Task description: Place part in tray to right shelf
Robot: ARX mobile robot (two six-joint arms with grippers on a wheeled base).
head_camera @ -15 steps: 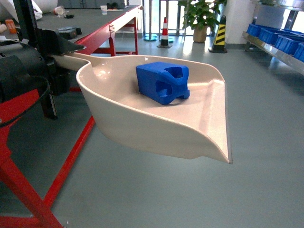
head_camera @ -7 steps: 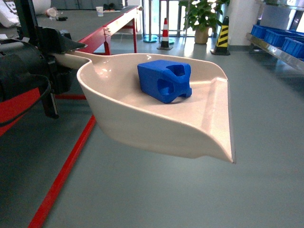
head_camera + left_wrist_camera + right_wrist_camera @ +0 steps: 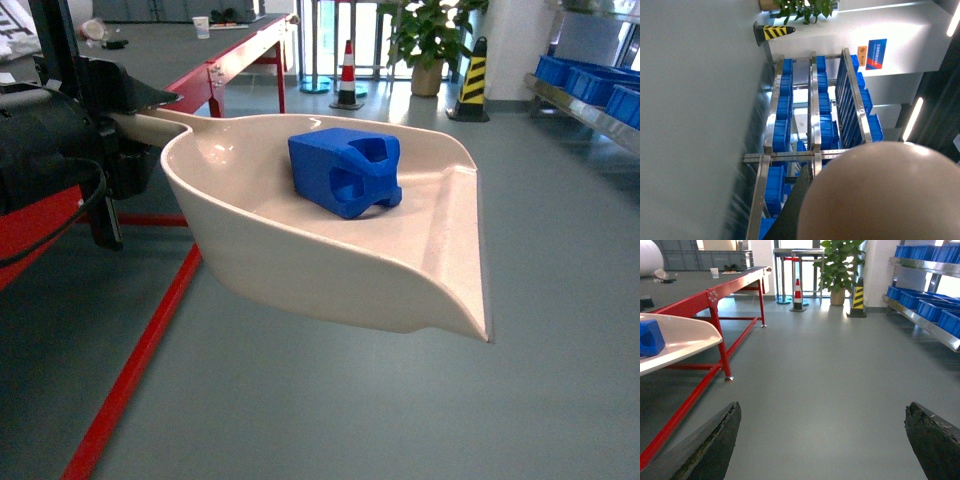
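The beige tray (image 3: 300, 250) hangs in the air in the middle of the head view, its open lip facing right. The blue part (image 3: 345, 172) lies inside it near the back wall, and shows at the left edge of the right wrist view as the part (image 3: 649, 337) on the tray (image 3: 680, 337). My left gripper (image 3: 128, 115) is shut on the tray's handle at the left. The tray's underside (image 3: 885, 195) fills the lower right corner of the left wrist view beside one dark finger (image 3: 802, 210). My right gripper (image 3: 822, 412) is open over bare floor, holding nothing. The shelf (image 3: 590, 100) with blue crates stands at the right.
A red-framed table (image 3: 215, 75) runs along the left. A traffic cone (image 3: 347, 70), a potted plant (image 3: 428, 40) and a yellow-black post (image 3: 472, 85) stand at the far end. Blue crates (image 3: 920, 300) line the metal shelf (image 3: 812, 115). Grey floor lies between.
The surroundings have slid past: the red table frame has moved nearer and left, the shelf has shifted right. The tray and the part keep their place in the head view.
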